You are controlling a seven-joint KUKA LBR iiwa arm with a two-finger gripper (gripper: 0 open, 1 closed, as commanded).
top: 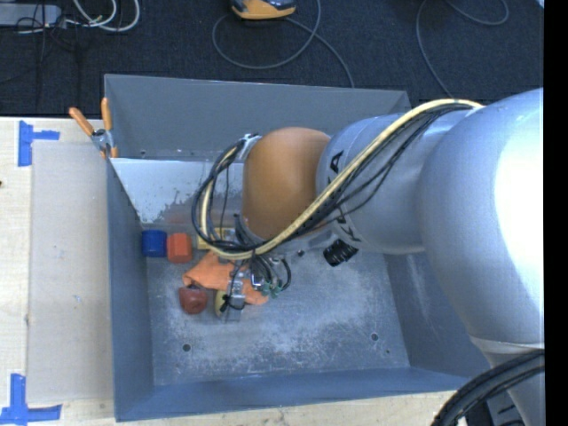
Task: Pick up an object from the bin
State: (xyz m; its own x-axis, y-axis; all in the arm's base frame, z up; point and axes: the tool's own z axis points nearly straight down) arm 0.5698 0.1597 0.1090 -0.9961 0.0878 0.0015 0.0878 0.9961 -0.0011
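Observation:
My gripper (232, 302) reaches down at the left middle of the bin floor, right on top of an orange soft-looking thing (211, 273) that lies flat beneath it. A dark red rounded thing (193, 301) sits just left of the fingertips, touching the orange thing's lower edge. Further up and left stand a blue block (154, 243) and a small orange block (179, 247), side by side. The wrist hides the part of the orange thing under the gripper.
The arm with its orange cover and cables spans the bin's centre and right. The bin's left wall is close to the blocks. Bare floor lies along the front and right of the bin.

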